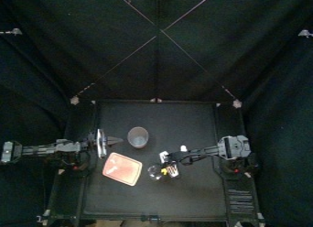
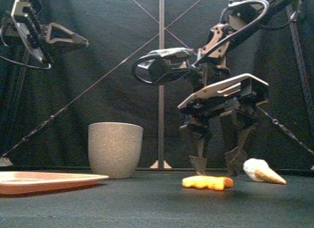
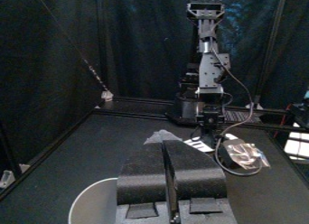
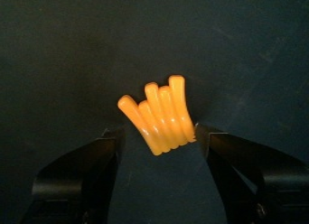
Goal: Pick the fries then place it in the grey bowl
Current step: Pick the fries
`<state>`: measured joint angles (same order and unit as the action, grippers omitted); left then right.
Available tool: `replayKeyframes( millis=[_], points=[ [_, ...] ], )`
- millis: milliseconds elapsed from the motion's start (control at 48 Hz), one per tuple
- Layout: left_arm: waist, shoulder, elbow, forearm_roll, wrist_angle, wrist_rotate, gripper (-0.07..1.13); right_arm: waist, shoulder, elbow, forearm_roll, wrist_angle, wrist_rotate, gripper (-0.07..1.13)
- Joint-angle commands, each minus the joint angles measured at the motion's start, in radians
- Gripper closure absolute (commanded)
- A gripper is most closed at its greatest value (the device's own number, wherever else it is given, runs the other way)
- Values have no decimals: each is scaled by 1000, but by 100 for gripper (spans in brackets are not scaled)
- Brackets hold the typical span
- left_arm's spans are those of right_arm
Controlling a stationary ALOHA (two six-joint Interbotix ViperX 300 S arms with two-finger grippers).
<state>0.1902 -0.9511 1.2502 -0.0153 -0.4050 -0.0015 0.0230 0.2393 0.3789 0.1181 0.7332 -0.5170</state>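
Now fries [image 4: 161, 116] lying between spread right claw [image 4: 160, 137] jaws; seemingly ungripped.

Right end effector [image 2: 211, 167] low, jaws apart, left end effector [image 3: 169, 151] high, jaws together

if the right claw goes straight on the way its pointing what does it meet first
The bunch of orange ridged toy fries, directly under the right claw. The open jaws stand on either side of it, so the tips would probably reach the black table as the fries slip between them, though depth is unclear.
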Motion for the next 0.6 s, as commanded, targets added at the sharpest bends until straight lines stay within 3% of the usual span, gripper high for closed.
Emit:
replayKeyframes(
  millis=[21, 375, 604],
  points=[
    [5, 5, -14, -2, -12, 0, 106, -8, -5, -8, -3, -8, 0, 11],
    [5, 5, -12, -3, -12, -2, 106, -14, 29, -14, -6, -12, 5, 13],
    [5, 5, -9, -3, -12, -3, 106, -14, 32, -15, 3, -12, 18, 37]
  ],
)
